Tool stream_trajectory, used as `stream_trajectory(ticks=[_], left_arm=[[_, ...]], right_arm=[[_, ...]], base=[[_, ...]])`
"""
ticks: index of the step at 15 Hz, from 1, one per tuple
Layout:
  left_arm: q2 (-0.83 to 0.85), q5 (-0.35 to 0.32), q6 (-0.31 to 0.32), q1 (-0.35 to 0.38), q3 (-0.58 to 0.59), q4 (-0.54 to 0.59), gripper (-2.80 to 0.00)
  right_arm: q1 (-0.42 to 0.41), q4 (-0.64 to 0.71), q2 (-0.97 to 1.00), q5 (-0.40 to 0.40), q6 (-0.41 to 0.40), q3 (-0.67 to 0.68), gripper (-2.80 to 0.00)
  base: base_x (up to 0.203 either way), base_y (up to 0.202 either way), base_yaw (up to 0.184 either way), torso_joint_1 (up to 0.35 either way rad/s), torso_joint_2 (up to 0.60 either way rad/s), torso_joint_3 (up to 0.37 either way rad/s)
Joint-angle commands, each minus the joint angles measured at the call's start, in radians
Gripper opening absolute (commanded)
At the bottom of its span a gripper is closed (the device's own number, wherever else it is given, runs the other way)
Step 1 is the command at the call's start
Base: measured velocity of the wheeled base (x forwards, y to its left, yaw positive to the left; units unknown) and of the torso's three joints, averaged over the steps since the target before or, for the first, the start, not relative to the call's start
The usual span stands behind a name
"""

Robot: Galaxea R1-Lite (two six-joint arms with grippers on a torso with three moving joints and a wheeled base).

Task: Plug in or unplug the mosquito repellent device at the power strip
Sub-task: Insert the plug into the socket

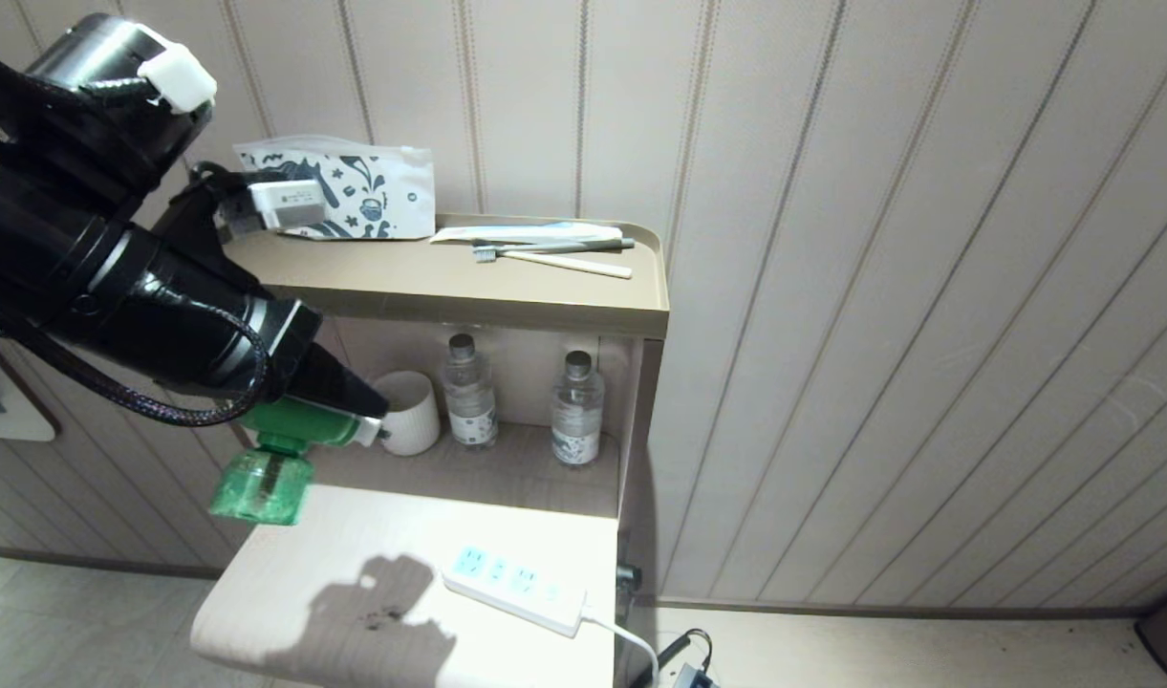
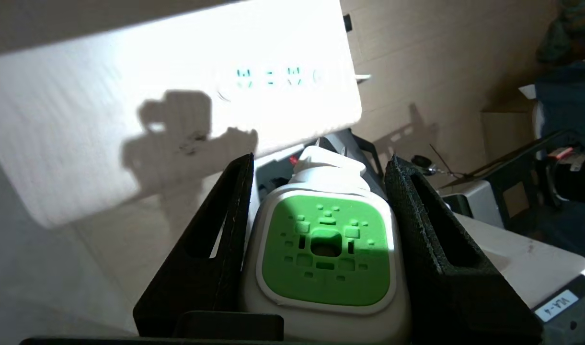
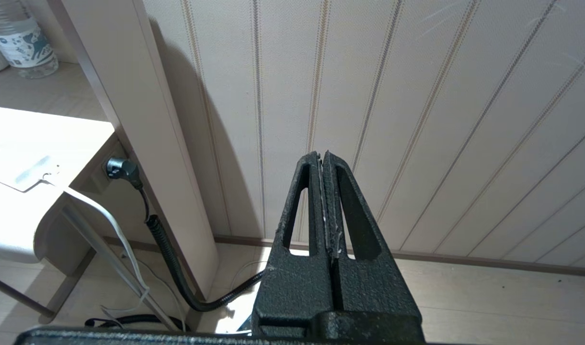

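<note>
Head view shows the left pincer at mid-left of the frame, clamped on the mosquito repellent device and holding it in the air above the left part of the pale worktop. The device has a green head with a white face turned toward the right of the frame, and a translucent green bottle hanging below it. It throws a dark shadow on the worktop near the lower centre.

The power strip lies flat at the lower centre of the frame, near the worktop's right edge, well apart from the device. It is a long white bar with light-blue socket faces, and its white cord runs off the right end toward the floor.

Left wrist view shows the device from behind: a rounded white shell with a green square panel pierced by small vents, gripped between the 2 black fingers, 1 on each side. The power strip sits washed out in bright light at the upper centre.

Behind the worktop, 2 water bottles and a white cup stand on a shelf.

Right wrist view shows the right pincer with its jaws pressed together, empty, pointing at the striped wall.
</note>
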Motion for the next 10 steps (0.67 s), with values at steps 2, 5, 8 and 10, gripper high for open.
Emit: stream_trajectory(ticks=[2, 5, 8, 10], left_arm=[[-0.009, 0.099, 0.071, -0.002, -0.119, 0.123, -2.80], [0.010, 0.227, 0.168, -0.007, -0.167, 0.248, -2.80], [0.055, 0.227, 0.240, 0.005, -0.141, 0.239, -2.80], [0.091, 0.216, 0.385, 0.016, -0.121, 0.196, -2.80]], right_arm=[[0.000, 0.000, 0.001, 0.000, 0.000, 0.000, -2.80], [0.000, 0.000, 0.001, 0.000, 0.000, 0.000, -2.80], [0.000, 0.000, 0.000, 0.000, 0.000, 0.000, -2.80], [0.000, 0.000, -0.001, 0.000, 0.000, 0.000, -2.80]], base=[[0.000, 0.000, 0.000, 0.000, 0.00, 0.000], [0.000, 0.000, 0.000, 0.000, 0.00, 0.000], [0.000, 0.000, 0.000, 0.000, 0.00, 0.000], [0.000, 0.000, 0.000, 0.000, 0.00, 0.000]])
